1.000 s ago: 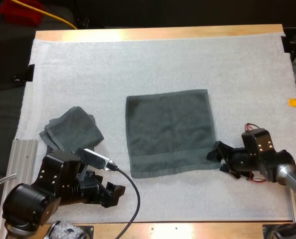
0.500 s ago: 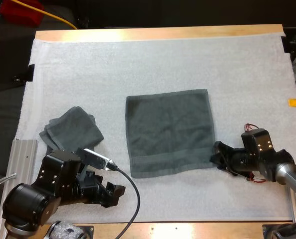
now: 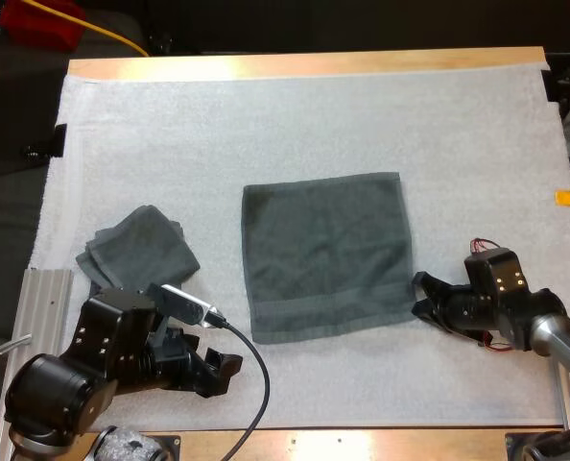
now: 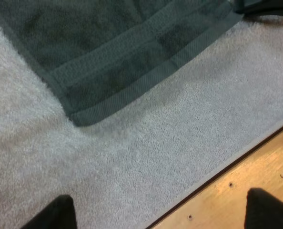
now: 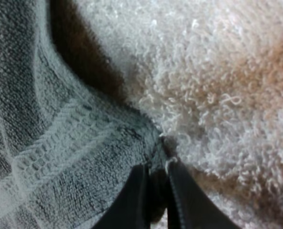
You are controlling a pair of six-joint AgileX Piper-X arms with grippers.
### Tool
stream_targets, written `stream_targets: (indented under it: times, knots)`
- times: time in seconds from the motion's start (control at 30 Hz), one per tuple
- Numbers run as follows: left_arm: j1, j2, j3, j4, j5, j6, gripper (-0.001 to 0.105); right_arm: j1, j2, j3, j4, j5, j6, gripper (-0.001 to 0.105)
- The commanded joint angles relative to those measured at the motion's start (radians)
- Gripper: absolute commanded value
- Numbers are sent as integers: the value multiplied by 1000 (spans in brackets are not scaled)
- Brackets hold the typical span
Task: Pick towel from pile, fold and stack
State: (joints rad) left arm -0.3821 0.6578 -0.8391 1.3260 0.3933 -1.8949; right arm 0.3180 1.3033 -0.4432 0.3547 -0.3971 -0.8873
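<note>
Your right jaws have eased back to the near right corner of the spread towel (image 3: pixel 323 254) and are pinched shut on it. The towel lies flat mid-mat (image 3: pixel 266 125), well apart from the folded stack (image 3: pixel 141 252). Your left jaws hang wide open, empty, near the desk (image 4: pixel 256 167) edge. The fold looks ready to start.

left arm (image 3: pixel 74 365) covers near edge of towel pile (image 3: pixel 136 252); left pincer (image 4: pixel 159 210) cut by frame, just two tips visible, apart; flat towel (image 3: pixel 325 252) corner tip buried between right pincer (image 5: pixel 156 179) fingers, rest runs off-frame there
</note>
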Motion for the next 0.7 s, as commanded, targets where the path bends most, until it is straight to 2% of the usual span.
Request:
stream_targets:
  times: [0.0, 0.13, 0.27, 0.4, 0.67]
  knots:
    - [2, -5, 8, -20, 6, -6, 69, -1, -2, -2, -6, 5, -15, 1]
    - [2, -5, 71, -97, 22, -59, 69, -1, -2, -2, -6, 4, -28, 1]
    - [2, 8, 163, -227, 83, -155, 69, 1, -2, -2, -6, -4, -29, 1]
    - [2, 46, 228, -326, 94, -227, 69, 1, -2, -2, -6, -10, -29, 1]
    - [2, 219, 264, -454, 99, -236, 69, 1, -2, -2, -6, -10, -29, 1]
